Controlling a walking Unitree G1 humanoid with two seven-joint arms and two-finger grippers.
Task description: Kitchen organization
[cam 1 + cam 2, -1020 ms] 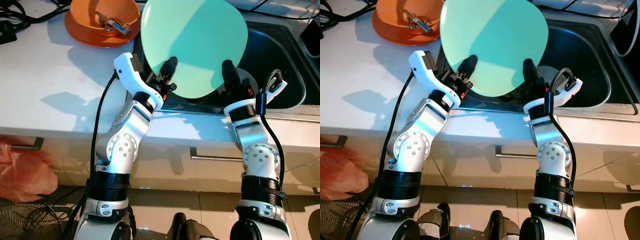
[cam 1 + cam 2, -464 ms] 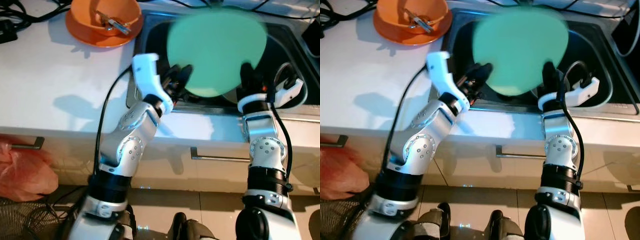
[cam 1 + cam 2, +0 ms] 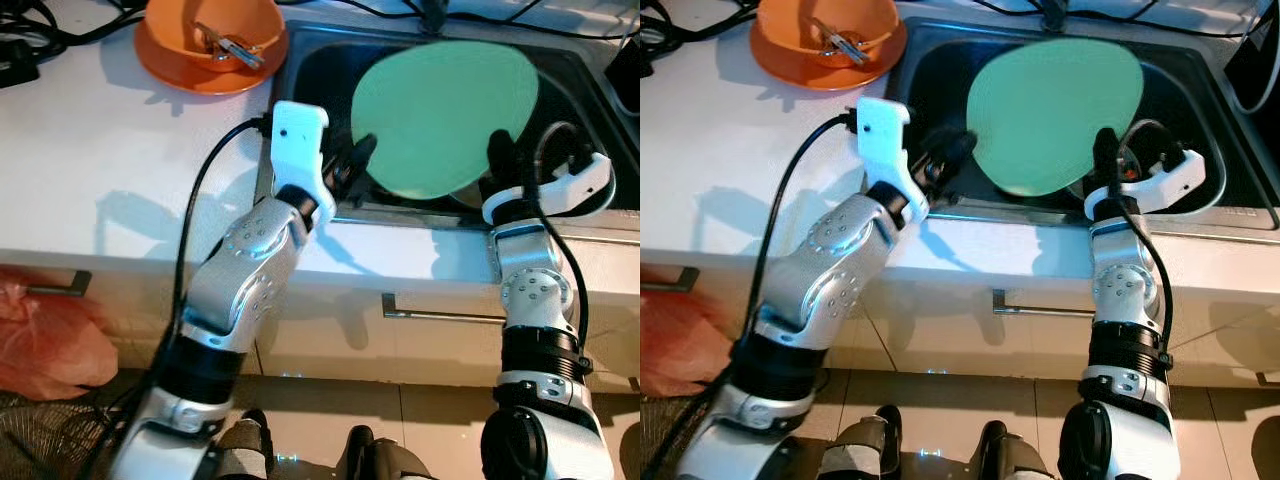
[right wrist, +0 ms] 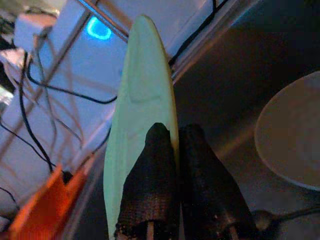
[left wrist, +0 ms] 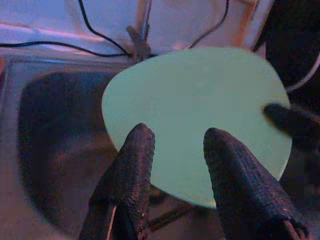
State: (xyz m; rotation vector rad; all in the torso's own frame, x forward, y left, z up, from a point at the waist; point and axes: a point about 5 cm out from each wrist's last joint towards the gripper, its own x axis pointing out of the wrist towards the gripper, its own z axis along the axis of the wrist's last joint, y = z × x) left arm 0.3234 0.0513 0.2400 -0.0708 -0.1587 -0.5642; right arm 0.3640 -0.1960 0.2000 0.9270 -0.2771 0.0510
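— So where's the green plate (image 3: 445, 115)?
— Over the sink (image 3: 590, 150), tilted, its edge pinched between the right end effector's (image 4: 175, 150) closed fingers.
— And the left end effector (image 5: 172, 150)?
— Fingers spread apart, just beside the plate's near rim, holding nothing.

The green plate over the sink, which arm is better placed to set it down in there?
Probably the right. The right gripper is shut on the green plate's rim, holding it over the sink. The left gripper is open, its fingers spread beside the plate, gripping nothing.
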